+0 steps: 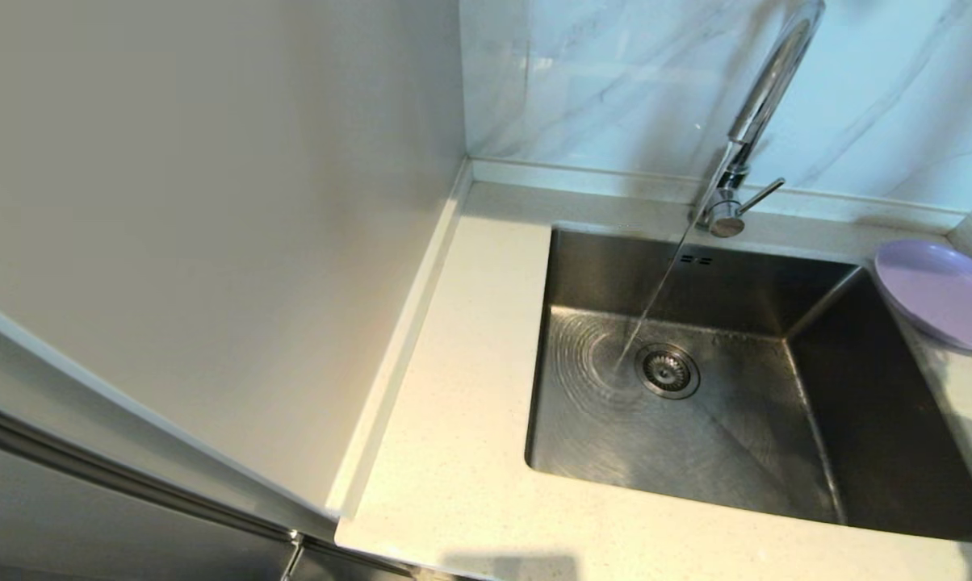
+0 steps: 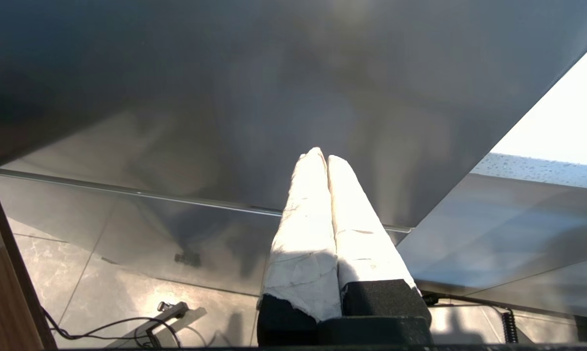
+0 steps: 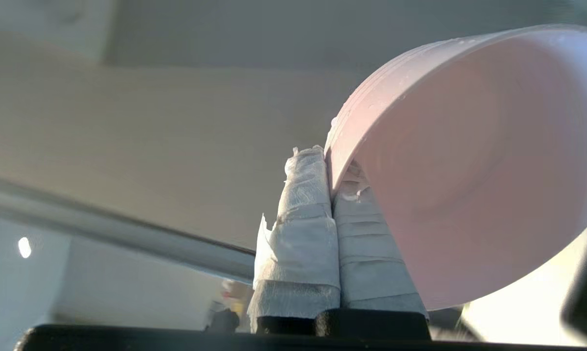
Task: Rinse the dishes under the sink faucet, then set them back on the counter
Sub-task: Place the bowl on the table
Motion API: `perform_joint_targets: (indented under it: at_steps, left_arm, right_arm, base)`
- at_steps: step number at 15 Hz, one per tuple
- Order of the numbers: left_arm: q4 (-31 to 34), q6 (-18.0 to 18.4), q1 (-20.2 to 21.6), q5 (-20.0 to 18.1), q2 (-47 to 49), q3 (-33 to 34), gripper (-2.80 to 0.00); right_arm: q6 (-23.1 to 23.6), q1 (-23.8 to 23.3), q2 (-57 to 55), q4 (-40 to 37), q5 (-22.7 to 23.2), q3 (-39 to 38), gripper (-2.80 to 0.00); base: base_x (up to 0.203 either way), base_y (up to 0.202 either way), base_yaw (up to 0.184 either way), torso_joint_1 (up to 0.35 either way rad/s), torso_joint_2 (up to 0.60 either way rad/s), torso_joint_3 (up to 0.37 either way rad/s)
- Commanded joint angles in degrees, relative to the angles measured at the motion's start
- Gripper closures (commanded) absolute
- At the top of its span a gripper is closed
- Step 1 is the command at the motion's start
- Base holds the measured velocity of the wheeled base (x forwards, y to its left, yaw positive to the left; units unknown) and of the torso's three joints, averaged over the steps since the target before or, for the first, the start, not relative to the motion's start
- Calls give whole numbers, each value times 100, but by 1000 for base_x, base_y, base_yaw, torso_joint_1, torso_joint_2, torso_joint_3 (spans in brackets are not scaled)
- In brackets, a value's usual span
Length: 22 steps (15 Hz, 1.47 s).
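Gripping the rim of the smooth pale pink-white round plastic bowl (image 3: 469, 165), the right gripper (image 3: 331, 168) has its two white tape-wrapped fingers (image 3: 303, 195) clamped together on the bowl's thin wall, one inside and one outside. Fine ridges ring the bowl's outer wall near the rim, and small droplets sit on it. In the head view only a sliver of pink shows at the upper right edge, up against the wall tiles.

The wide shallow lilac plastic plate (image 1: 942, 294) rests on the cream-white speckled stone counter (image 1: 454, 452) at the sink's right rear corner, its edge overhanging the basin slightly. The tall chrome gooseneck faucet (image 1: 764, 97) runs a thin stream into the rectangular brushed stainless-steel sink (image 1: 857, 420), striking just beside the round drain strainer (image 1: 667, 370) and spreading ripples. Two small overflow slots (image 1: 696, 260) pierce the rear wall.

The left gripper (image 2: 322, 158), fingers pressed together and holding nothing, hangs low beside a grey cabinet panel (image 2: 274, 97).
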<state>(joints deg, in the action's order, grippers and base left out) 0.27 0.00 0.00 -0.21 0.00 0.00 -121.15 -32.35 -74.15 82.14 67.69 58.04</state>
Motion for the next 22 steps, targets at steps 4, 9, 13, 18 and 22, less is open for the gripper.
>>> perform_joint_targets:
  at_steps: [4, 9, 13, 18, 22]
  left_arm:
    - [0, 0, 0, -4, 0, 0, 0]
    - [0, 0, 0, -5, 0, 0, 0]
    - [0, 0, 0, 3, 0, 0, 0]
    - [0, 0, 0, 3, 0, 0, 0]
    - [0, 0, 0, 3, 0, 0, 0]
  right_arm:
    - [761, -147, 116, -3933, 301, 552, 0]
    - [2425, 224, -112, -9145, -1035, 2107, 0]
    - [5551, 1359, -368, -11353, -3304, 2521, 0]
    - [9767, 1661, -334, -11037, -3906, 2454, 0]
    - [12070, 1735, -273, -10807, -3944, 1903, 0]
  base:
    - [0, 0, 0, 0, 0, 0]
    - [0, 0, 0, 0, 0, 0]
    - [0, 0, 0, 0, 0, 0]
    - [0, 0, 0, 0, 0, 0]
    - [0, 0, 0, 0, 0, 0]
